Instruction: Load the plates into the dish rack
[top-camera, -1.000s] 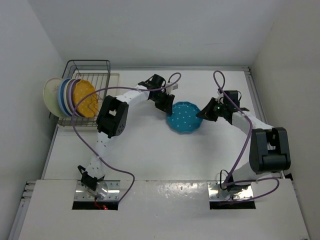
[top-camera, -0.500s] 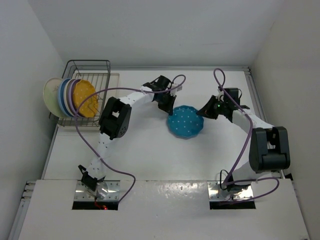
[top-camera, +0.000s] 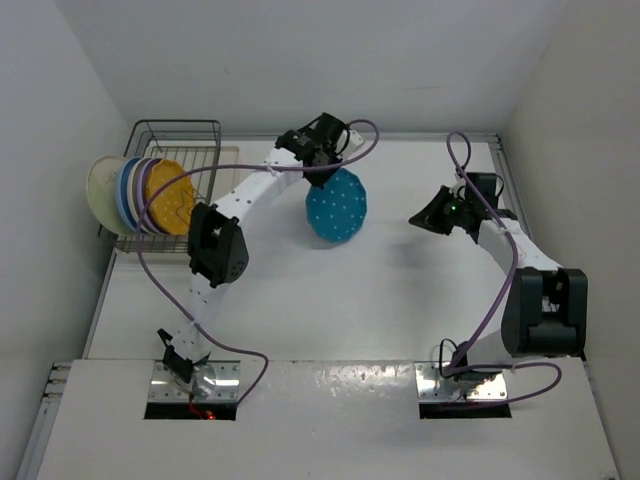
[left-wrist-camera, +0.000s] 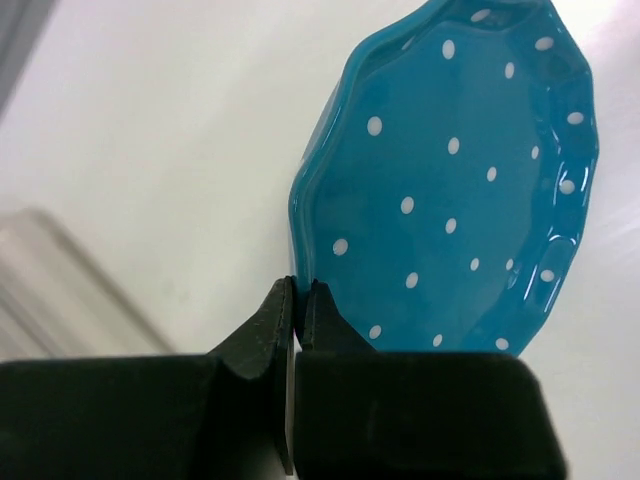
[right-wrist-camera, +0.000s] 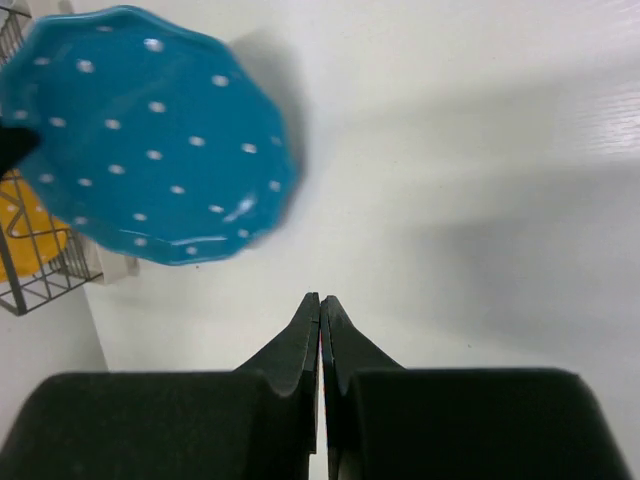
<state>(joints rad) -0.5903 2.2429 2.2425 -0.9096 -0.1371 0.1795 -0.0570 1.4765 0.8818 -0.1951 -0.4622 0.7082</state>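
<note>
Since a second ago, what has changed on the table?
The left gripper, shut on the teal plate at its rim, lifted it off the table, tipped it up and carried it left toward the rack. The right gripper, shut and empty, drew back to the right. The rack and its plates stayed put.

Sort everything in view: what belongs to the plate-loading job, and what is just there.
Job: teal dotted plate, clamped in the left gripper; dish rack; racked plates; right gripper, shut, empty.
Just there: table; purple cables.
</note>
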